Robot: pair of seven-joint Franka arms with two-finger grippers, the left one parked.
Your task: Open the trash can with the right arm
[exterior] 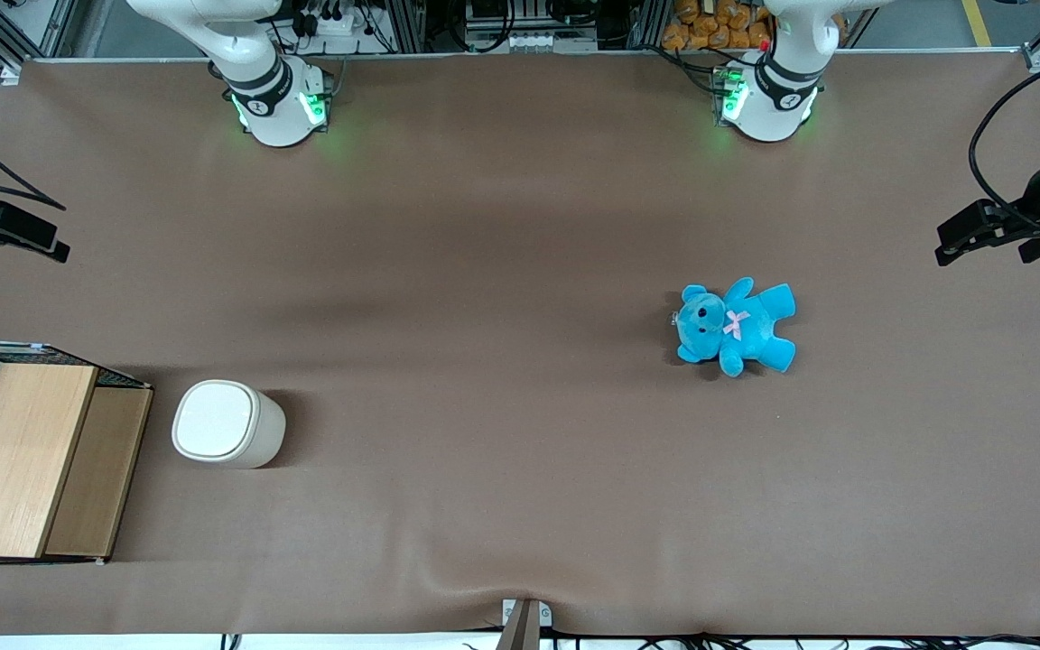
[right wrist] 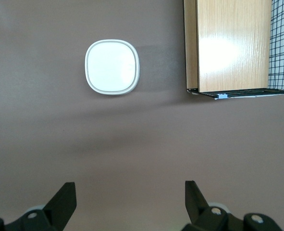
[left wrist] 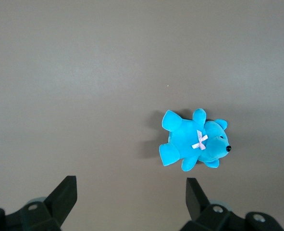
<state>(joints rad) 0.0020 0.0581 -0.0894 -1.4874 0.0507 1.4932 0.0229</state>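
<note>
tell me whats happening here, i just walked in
Nothing is being handled yet. The right arm's pincer hangs open high above the table, looking down on the cream trash can, whose flat lid is shut. The can stands beside a wooden box; a blue teddy lies toward the parked arm's end.

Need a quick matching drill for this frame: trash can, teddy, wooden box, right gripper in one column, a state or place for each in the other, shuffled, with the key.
Things:
1. trash can
2. blue teddy
3. wooden box
4. gripper

States or places:
A. lying flat, toward the parked arm's end of the table
B. fingers open, high above the table, holding nothing
C. at the table edge on the working arm's end, beside the trash can
D. upright, flat lid shut

Pairs: 1-D, 2-A, 3-C, 4-B
</note>
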